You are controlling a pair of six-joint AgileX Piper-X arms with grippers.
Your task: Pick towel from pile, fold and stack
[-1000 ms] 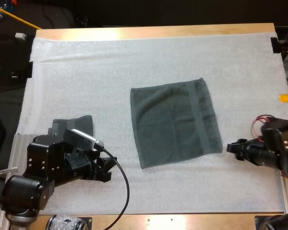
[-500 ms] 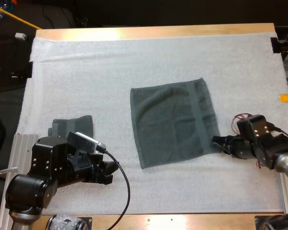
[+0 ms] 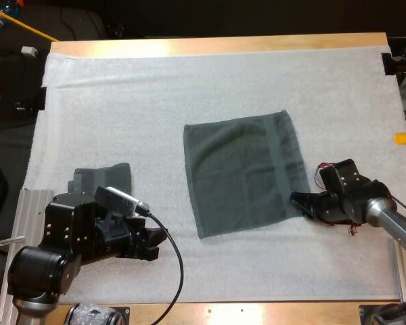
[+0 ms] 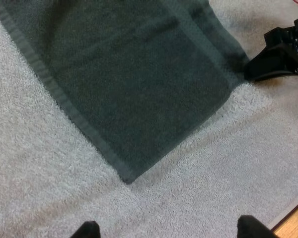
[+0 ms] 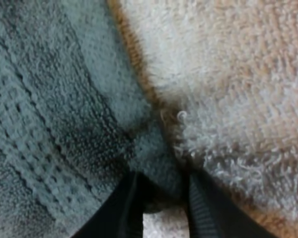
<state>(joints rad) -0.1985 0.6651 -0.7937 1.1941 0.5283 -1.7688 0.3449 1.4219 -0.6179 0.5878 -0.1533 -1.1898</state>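
Right wrist view makes it plain: the right gripper pinches the flat towel's near right corner. Left gripper spread wide, empty, over bare mat near-left.

Mat bearing flat towel, second towel to its left, right pincer at flat towel's near right corner.

Right fingers have advanced and pinched the towel corner.
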